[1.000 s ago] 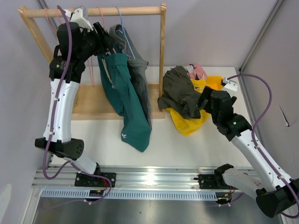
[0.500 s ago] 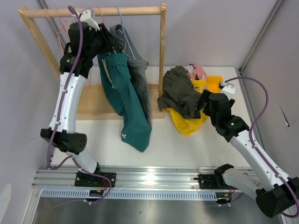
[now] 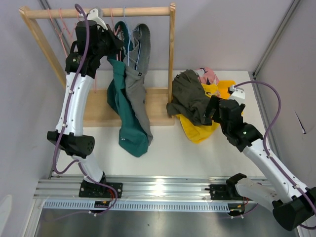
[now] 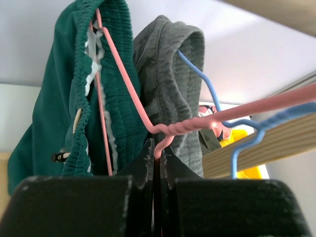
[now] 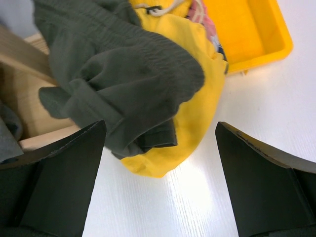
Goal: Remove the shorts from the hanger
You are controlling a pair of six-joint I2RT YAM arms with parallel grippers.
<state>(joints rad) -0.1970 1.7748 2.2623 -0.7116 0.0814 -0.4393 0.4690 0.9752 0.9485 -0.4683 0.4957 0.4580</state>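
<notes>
Two pairs hang from the wooden rack (image 3: 98, 12) at the upper left of the top view. The teal shorts (image 3: 127, 116) are on a pink hanger (image 4: 183, 126) and the grey shorts (image 3: 136, 84) on a blue hanger (image 4: 261, 127). The grey pair lies just right of the teal one, overlaps it, and crowds the same stretch of rail. The left gripper (image 4: 158, 148) is raised to the rail beside them, its fingers pressed together on the pink hanger's twisted wire neck. In the left wrist view the teal waistband fills the left side and the grey one the centre, touching each other. The other three pairs lie heaped on the white table (image 5: 222, 197) right of the rack's upright. The olive shorts (image 3: 190, 101) are on top and to the left, against the rack's base. The yellow shorts (image 3: 200, 129) lie under them and spill toward the lower edge, and the pink patterned shorts (image 3: 210, 75) peek out at the far side. A yellow tray (image 5: 256, 34) sits at the heap's right; the yellow and pink pairs drape over its near rim, but how much cloth lies inside cannot be told. The right gripper (image 5: 159, 133) hovers well above the olive and yellow cloth with its fingers spread wide, holding nothing.
</notes>
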